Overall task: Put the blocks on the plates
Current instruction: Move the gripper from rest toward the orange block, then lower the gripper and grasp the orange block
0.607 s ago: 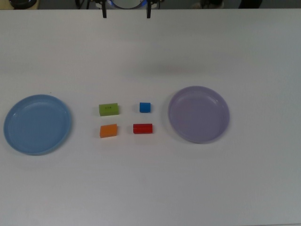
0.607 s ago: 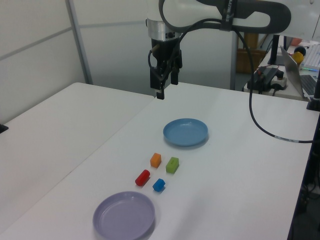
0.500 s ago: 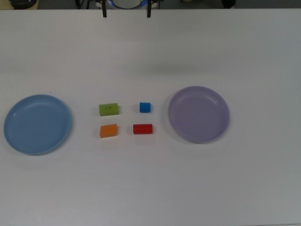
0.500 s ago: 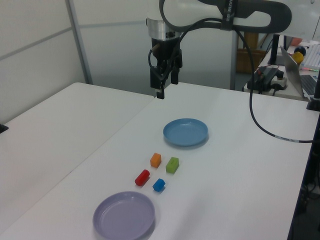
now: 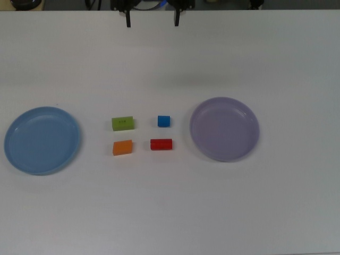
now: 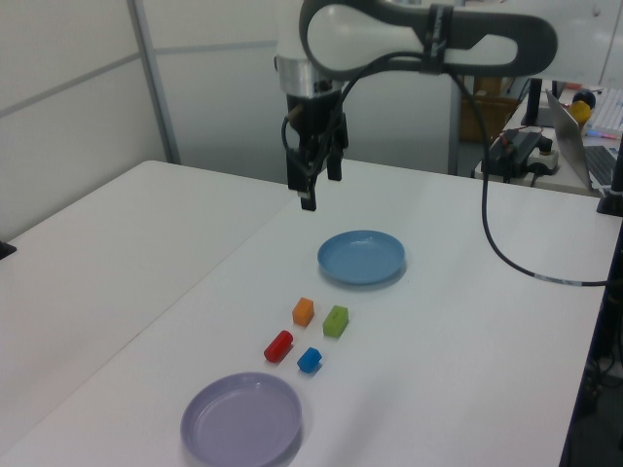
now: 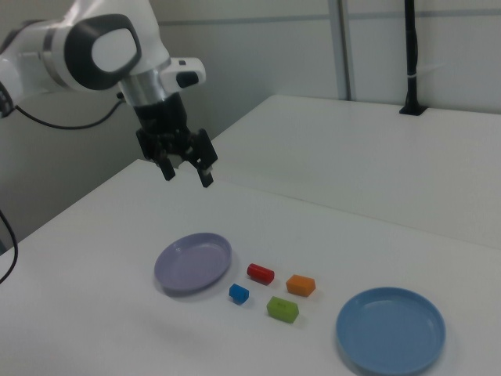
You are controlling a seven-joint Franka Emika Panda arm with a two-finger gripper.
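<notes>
Four blocks lie on the white table between two plates: green point(image 5: 122, 123), blue point(image 5: 163, 121), orange point(image 5: 122, 147) and red point(image 5: 161, 144). The light blue plate point(image 5: 42, 140) is at the top view's left, the lavender plate point(image 5: 224, 128) at the top view's right. Both plates hold nothing. My gripper point(image 5: 152, 21) hangs open and empty high above the table's far side, well away from the blocks. It also shows as the gripper point(image 6: 311, 190) in the left view and the gripper point(image 7: 187, 174) in the right view. The same blocks appear as green point(image 7: 282, 309), blue point(image 7: 239, 294), orange point(image 7: 300, 285), red point(image 7: 261, 272).
A second white table point(image 6: 88, 263) adjoins at the left view's left. A black cable point(image 6: 506, 224) hangs from the arm over the table's right part in the left view. Desks with gear point(image 6: 545, 146) stand behind.
The gripper has moved a little toward the blocks and to the top view's right, and dropped slightly. Blocks and plates have not moved.
</notes>
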